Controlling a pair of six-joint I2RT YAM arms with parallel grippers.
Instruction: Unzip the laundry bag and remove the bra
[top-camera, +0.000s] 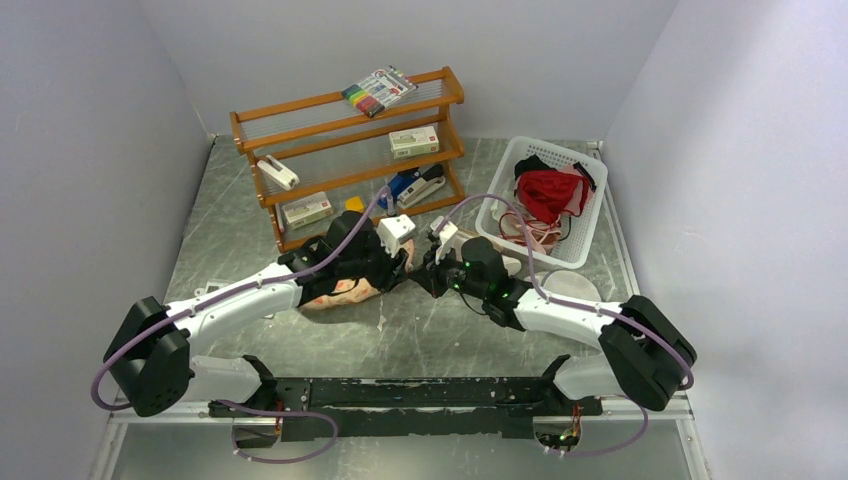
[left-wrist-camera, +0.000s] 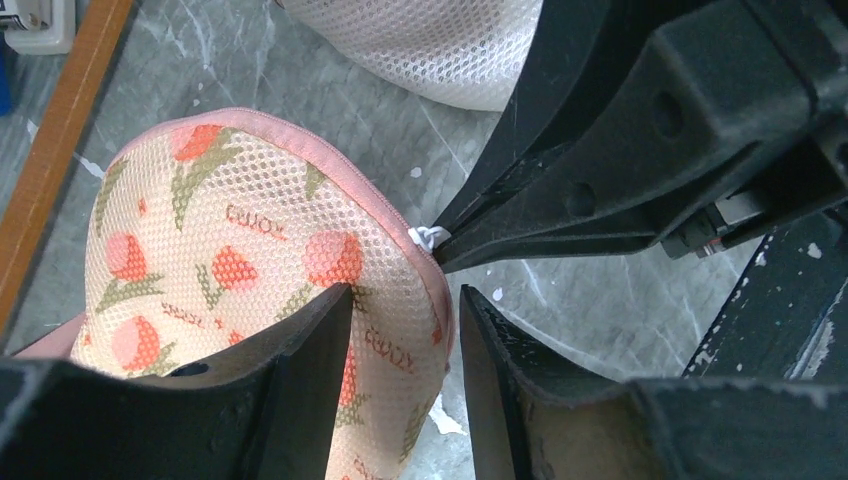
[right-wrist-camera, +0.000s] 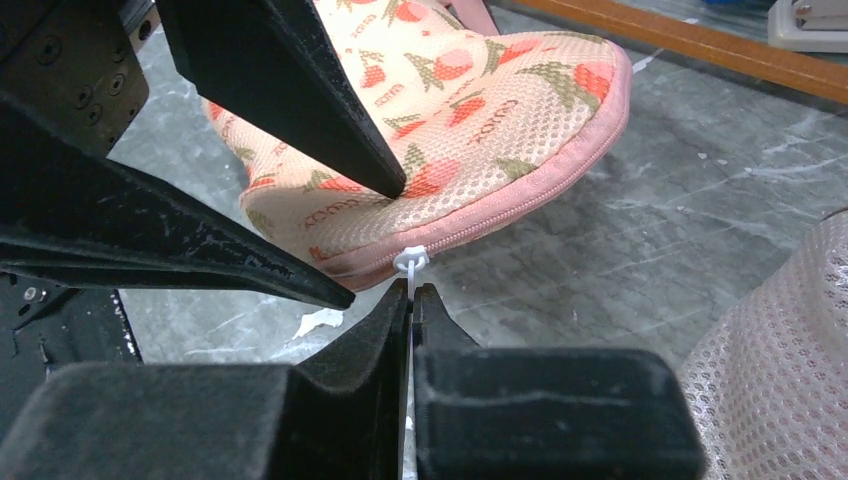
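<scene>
The laundry bag (top-camera: 340, 295), a peach-pink floral mesh case, lies on the table (top-camera: 240, 220) with its zip closed along the pink edge (right-wrist-camera: 520, 190). My left gripper (left-wrist-camera: 405, 292) is open and straddles the bag's rounded end (left-wrist-camera: 230, 250) without pinching it. My right gripper (right-wrist-camera: 412, 290) is shut on the white zip pull (right-wrist-camera: 410, 262), a small plastic tie at the bag's edge. In the left wrist view the right gripper's tip (left-wrist-camera: 440, 255) meets that pull (left-wrist-camera: 430, 237). The bra is hidden.
A cream mesh dome (left-wrist-camera: 420, 40) sits just beyond the bag, right of my right gripper (right-wrist-camera: 780, 350). A wooden shelf (top-camera: 350, 150) with small boxes stands at the back. A white basket (top-camera: 590, 215) holding a red garment (top-camera: 550, 190) is at the back right.
</scene>
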